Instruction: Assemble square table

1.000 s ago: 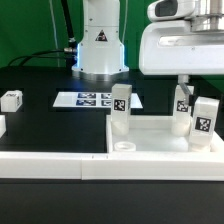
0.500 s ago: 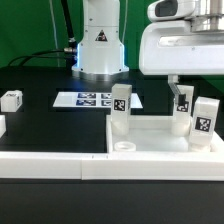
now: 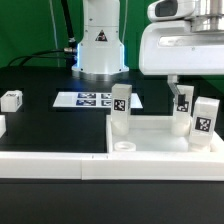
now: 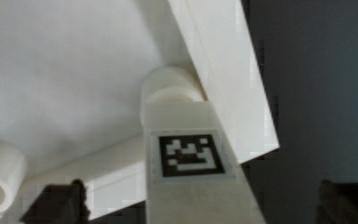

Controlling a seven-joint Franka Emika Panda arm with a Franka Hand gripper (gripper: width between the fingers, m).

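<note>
The white square tabletop [image 3: 150,133] lies on the black table at the exterior view's right. Three white tagged legs stand upright on it: one at the far left corner [image 3: 120,108], one at the far right [image 3: 183,112], one at the near right [image 3: 205,120]. The near left corner socket [image 3: 124,146] holds nothing. My gripper [image 3: 179,92] hangs around the near right leg, open. In the wrist view that leg [image 4: 190,140] stands between my dark fingertips [image 4: 59,203], and my gripper [image 4: 202,208] does not touch it. The tabletop [image 4: 69,70] and the black table fill the rest.
A loose leg [image 3: 12,99] lies at the exterior view's left and another [image 3: 1,126] shows at the left edge. The marker board [image 3: 92,99] lies before the robot base [image 3: 99,45]. A long low white wall [image 3: 50,160] runs along the front.
My fingers have spread away from the near right leg; the leg stays upright on the tabletop. Nothing else has moved.
</note>
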